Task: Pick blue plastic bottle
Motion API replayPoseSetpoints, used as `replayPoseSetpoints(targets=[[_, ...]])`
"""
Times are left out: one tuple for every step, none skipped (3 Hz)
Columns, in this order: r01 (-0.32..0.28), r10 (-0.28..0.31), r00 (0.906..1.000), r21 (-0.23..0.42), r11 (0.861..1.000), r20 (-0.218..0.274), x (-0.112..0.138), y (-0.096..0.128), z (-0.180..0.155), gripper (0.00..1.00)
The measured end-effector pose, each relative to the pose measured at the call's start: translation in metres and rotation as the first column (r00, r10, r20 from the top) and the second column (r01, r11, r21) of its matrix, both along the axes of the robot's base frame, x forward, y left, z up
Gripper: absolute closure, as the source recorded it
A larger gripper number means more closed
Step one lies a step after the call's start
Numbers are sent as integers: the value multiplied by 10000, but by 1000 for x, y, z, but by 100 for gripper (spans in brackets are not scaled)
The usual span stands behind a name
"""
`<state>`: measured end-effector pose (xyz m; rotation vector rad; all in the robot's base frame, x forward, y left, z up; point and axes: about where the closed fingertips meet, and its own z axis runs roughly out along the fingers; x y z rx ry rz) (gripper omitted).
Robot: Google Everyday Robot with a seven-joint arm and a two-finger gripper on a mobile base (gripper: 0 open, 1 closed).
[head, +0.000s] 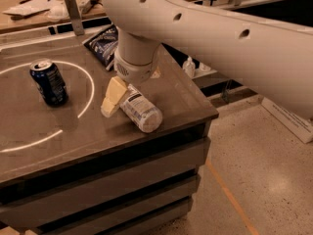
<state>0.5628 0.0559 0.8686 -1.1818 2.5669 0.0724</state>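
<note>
The blue plastic bottle [140,111] lies on its side near the right front of the brown table [58,141], its white-and-blue label showing and its base end pointing toward me. Its cap end is hidden behind my gripper [116,99]. The cream-coloured gripper is down at table level on the left side of the bottle's neck end, touching or very close to it. The large white arm [205,38] reaches in from the upper right and covers the space behind the bottle.
A dark blue soda can [49,81] stands upright at the left inside a white circle drawn on the table. A dark crinkled snack bag [103,42] lies behind the arm. The table's right edge [208,112] drops to the floor. Small bottles [190,66] stand on a shelf beyond.
</note>
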Motion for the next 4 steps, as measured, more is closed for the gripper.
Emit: replayPoseSetpoints(targets=[[142,-150,9997,-377,9992,-203,-4,2,-10,18],[156,-176,9990,-467,9988,-416,-6,1,-15,41],[222,-250,9977,-453,9987,-626,-8,-5,-21,64],[-97,107,9990,232,9997,-445,-6,-7,-11,87]])
